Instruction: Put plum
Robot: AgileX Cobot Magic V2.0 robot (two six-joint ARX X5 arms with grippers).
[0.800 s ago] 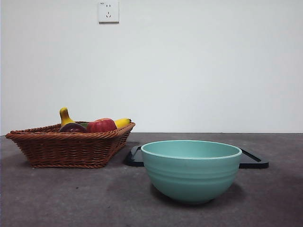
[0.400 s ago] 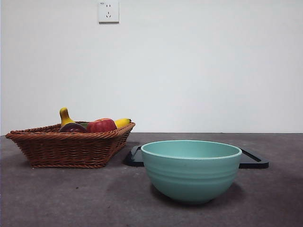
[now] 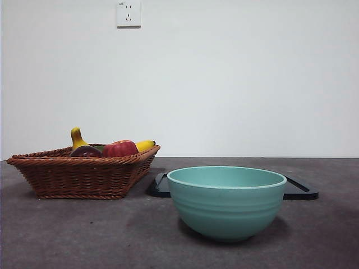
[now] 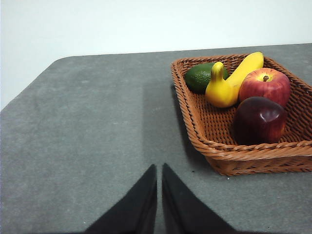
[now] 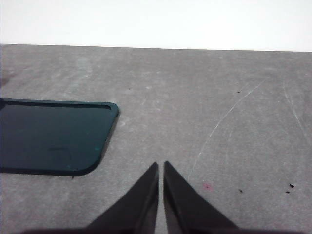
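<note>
The dark maroon plum (image 4: 259,120) lies in the brown wicker basket (image 4: 229,157), at the corner nearest my left gripper, beside a red apple (image 4: 264,84). In the front view the plum (image 3: 86,151) just peeks over the basket rim (image 3: 78,168) at the left. My left gripper (image 4: 159,168) is shut and empty, over bare table short of the basket. My right gripper (image 5: 161,165) is shut and empty over bare table beside a dark tray (image 5: 51,136). Neither arm shows in the front view.
A teal bowl (image 3: 226,202) stands in front at the middle, with the dark tray (image 3: 300,189) behind it. The basket also holds a yellow banana (image 4: 246,68), a yellow gourd (image 4: 219,89) and a green avocado (image 4: 200,77).
</note>
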